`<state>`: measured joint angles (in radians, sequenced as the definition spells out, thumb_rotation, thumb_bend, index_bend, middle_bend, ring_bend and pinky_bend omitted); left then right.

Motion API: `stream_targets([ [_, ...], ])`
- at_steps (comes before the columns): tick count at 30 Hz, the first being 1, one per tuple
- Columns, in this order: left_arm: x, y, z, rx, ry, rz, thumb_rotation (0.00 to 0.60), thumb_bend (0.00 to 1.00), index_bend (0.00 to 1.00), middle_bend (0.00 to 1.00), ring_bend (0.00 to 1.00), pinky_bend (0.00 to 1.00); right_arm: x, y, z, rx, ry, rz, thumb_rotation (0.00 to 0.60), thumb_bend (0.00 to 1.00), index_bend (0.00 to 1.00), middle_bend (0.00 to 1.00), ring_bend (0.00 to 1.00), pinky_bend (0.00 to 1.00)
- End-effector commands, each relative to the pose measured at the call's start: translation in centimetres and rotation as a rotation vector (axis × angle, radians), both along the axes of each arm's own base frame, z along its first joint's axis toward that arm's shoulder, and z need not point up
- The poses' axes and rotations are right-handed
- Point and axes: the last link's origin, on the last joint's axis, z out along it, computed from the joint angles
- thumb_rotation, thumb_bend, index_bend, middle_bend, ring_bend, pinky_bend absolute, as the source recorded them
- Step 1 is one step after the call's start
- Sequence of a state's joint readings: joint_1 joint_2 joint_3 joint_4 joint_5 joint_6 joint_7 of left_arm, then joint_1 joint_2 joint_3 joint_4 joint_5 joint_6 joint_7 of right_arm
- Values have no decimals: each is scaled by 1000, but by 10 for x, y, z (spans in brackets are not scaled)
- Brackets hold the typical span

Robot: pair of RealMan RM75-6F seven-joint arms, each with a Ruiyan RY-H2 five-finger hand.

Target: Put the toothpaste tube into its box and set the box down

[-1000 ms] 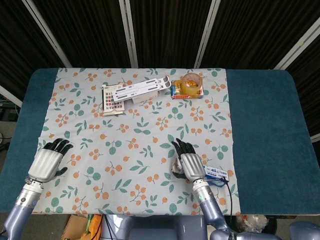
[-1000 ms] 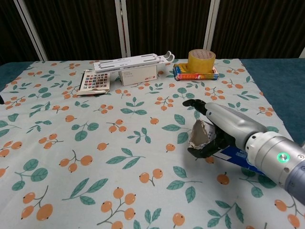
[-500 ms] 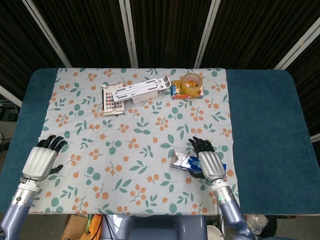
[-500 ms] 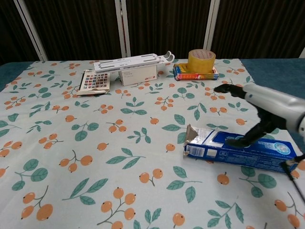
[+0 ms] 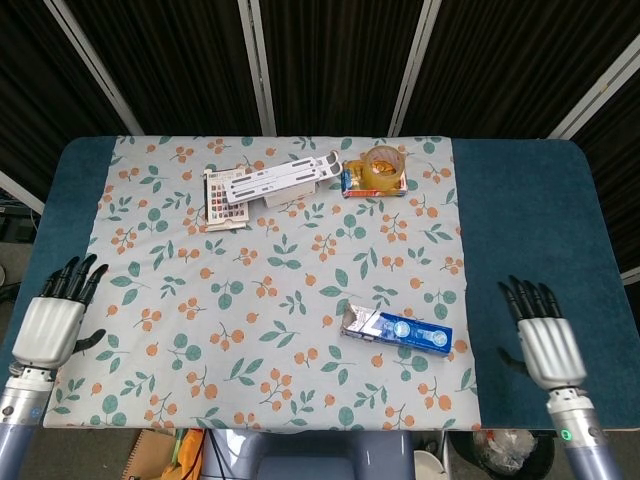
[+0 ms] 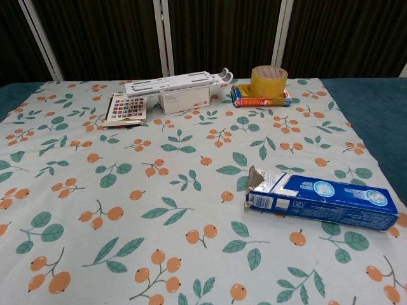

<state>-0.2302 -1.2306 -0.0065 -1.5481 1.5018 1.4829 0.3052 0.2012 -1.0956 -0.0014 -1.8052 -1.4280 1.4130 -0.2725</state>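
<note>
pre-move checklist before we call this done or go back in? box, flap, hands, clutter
1. Blue toothpaste box set down flat on the floral tablecloth: ok.
2. Box free of both hands: ok; left hand and right hand sit at opposite table edges, fingers apart, holding nothing.
3. Tube inside the box: cannot tell; no tube shows on the table, but the box interior is hidden.
4. End flap shut: not ok; it stands open and looks crumpled.
5. Box clear of the yellow tape roll and white folding stand: ok; both sit at the far side.
</note>
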Motion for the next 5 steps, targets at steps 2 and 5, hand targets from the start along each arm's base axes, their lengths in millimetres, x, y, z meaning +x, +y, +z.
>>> stream_targets([
  [2, -8, -15, 8, 18, -19, 20, 600, 13, 20, 0, 0, 77, -37, 34, 31, -111, 19, -3, 600, 230, 0, 0, 0, 0],
  [5, -10, -20, 9, 9, -35, 42, 600, 13, 7, 0, 0, 77, -42, 39, 34, -123, -4, -22, 600, 230, 0, 0, 0, 0],
])
